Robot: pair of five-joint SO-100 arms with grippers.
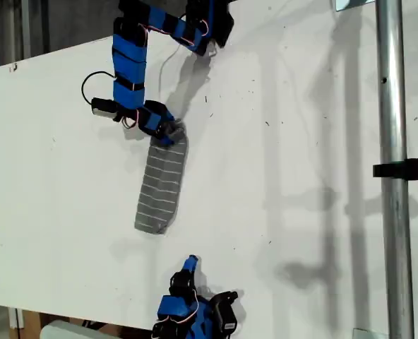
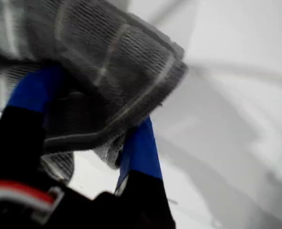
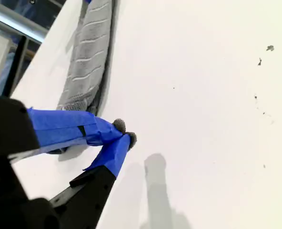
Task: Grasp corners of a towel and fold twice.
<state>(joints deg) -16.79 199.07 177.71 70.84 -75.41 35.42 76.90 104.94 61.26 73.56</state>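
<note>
Towel point(image 1: 162, 185) lies on the white table point(image 1: 301, 176) as a long narrow folded strip, grey with thin white stripes, and no writing or label can be read on anything. Exterior view: my first gripper point(image 1: 168, 131) sits at the strip's far end, my second gripper point(image 1: 190, 265) stands apart from the near end, close to the table's edge. First wrist view up close: blue fingers point(image 2: 140, 145) are closing on bunched cloth point(image 2: 107, 62), folds draped over the jaws. Second wrist view shows what the others don't: its blue tips point(image 3: 116, 143) meet with nothing between them, the towel point(image 3: 86, 62) stretching away beyond.
</note>
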